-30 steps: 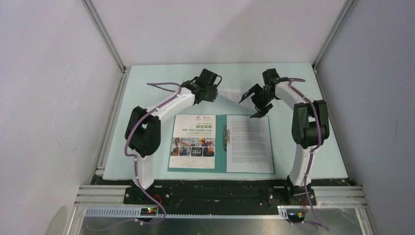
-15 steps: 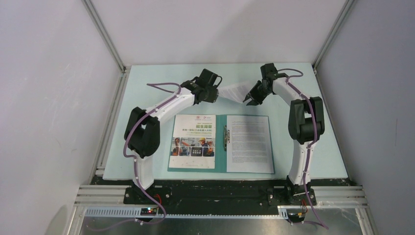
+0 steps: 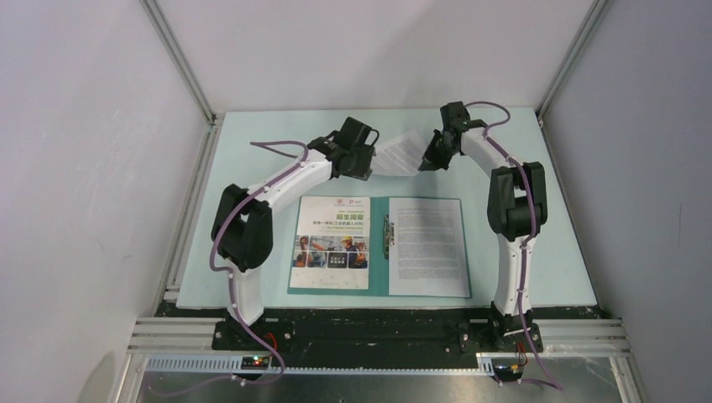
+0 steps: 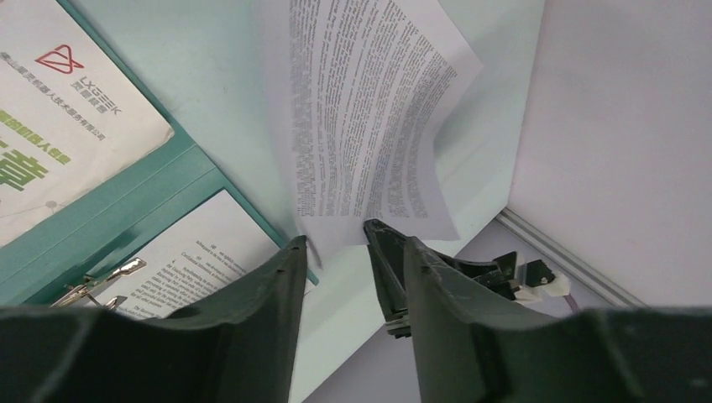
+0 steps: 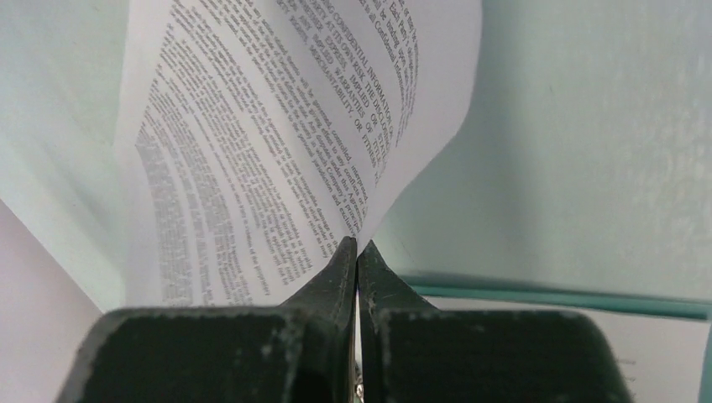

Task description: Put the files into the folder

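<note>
Right wrist view shows us the right claw pinching the edge of a thin white printed paper sheet, lifted up behind the flat green folder, left claw spread apart; we think it is light, floppy, best held by edges.

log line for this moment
right jaws: shut on loose text sheet | left jaws: open at its corner | folder: open flat

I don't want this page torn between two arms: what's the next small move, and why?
Probably draw the left gripper back off the loose text sheet. Its jaws stand apart around the sheet's corner, while the right gripper is pinched shut on another edge, so the right alone seems to hold it. Then the right can carry it to the open folder.
</note>
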`<act>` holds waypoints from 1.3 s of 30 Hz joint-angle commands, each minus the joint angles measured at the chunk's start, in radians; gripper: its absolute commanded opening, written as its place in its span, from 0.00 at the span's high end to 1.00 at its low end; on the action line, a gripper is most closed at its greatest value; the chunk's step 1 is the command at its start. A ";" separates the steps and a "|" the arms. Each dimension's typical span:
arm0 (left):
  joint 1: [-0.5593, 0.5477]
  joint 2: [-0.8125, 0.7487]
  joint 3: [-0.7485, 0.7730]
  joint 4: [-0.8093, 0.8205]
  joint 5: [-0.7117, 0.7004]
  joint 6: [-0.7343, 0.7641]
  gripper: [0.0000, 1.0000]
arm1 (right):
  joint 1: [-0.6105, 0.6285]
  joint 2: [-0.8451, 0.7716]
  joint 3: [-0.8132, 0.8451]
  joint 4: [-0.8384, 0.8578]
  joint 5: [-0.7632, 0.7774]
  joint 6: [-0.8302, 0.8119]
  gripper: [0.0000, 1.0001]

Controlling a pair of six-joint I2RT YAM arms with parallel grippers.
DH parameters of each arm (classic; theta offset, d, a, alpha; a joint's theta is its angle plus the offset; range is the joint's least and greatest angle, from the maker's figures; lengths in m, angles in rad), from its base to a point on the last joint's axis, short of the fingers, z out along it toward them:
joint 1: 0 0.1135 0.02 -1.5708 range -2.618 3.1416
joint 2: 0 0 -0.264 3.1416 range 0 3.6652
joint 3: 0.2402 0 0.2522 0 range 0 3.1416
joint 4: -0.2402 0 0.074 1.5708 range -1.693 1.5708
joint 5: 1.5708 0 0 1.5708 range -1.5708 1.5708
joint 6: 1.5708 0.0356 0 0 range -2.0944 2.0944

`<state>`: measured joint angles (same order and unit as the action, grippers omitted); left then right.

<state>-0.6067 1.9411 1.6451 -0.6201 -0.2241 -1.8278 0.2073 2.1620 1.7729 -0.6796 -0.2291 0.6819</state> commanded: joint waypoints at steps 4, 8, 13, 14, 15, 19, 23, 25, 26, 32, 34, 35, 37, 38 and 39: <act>0.109 -0.131 0.002 -0.010 -0.028 0.237 0.35 | -0.041 0.004 0.165 0.068 -0.176 -0.394 1.00; 0.196 -0.175 -0.043 0.041 -0.022 0.474 0.25 | -0.107 -0.028 0.175 0.071 -0.402 -0.529 1.00; 0.296 -0.188 -0.087 0.213 0.060 0.919 0.07 | -0.163 -0.076 0.144 0.034 -0.538 -0.649 1.00; 0.305 -0.184 -0.090 0.238 0.077 1.014 0.06 | -0.174 -0.090 0.142 0.025 -0.556 -0.671 1.00; 0.324 -0.175 -0.090 0.246 0.119 1.051 0.05 | -0.180 -0.097 0.139 0.006 -0.563 -0.707 1.00; 0.378 -0.122 -0.053 0.255 0.340 1.214 0.00 | -0.198 -0.147 0.129 -0.057 -0.595 -0.787 1.00; 0.409 -0.065 0.010 0.242 0.536 1.276 0.00 | -0.198 -0.213 0.100 -0.134 -0.591 -0.851 1.00; 0.411 -0.060 0.019 0.231 0.542 1.294 0.00 | -0.231 -0.284 0.057 -0.160 -0.573 -0.872 1.00; 0.412 -0.062 0.021 0.226 0.531 1.303 0.00 | -0.236 -0.303 0.039 -0.172 -0.563 -0.878 1.00; 0.419 -0.079 0.043 0.179 0.459 1.365 0.00 | -0.290 -0.495 -0.188 -0.262 -0.546 -0.982 1.00; 0.425 -0.088 0.038 0.170 0.465 1.382 0.00 | -0.301 -0.540 -0.241 -0.339 -0.557 -1.070 1.00; 0.427 -0.094 0.031 0.168 0.471 1.397 0.00 | -0.303 -0.563 -0.261 -0.382 -0.556 -1.097 1.00; 0.429 -0.100 0.019 0.161 0.477 1.411 0.00 | -0.302 -0.589 -0.327 -0.404 -0.537 -1.154 1.00; 0.430 -0.104 0.007 0.160 0.478 1.413 0.00 | -0.303 -0.599 -0.371 -0.400 -0.532 -1.169 1.00; 0.429 -0.110 0.001 0.159 0.480 1.416 0.00 | -0.304 -0.600 -0.391 -0.387 -0.527 -1.172 1.00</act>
<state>-0.1890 1.8908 1.6444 -0.4442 0.2405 -0.4759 -0.1020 1.5997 1.4681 -0.9913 -0.7719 -0.3645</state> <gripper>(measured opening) 0.995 0.009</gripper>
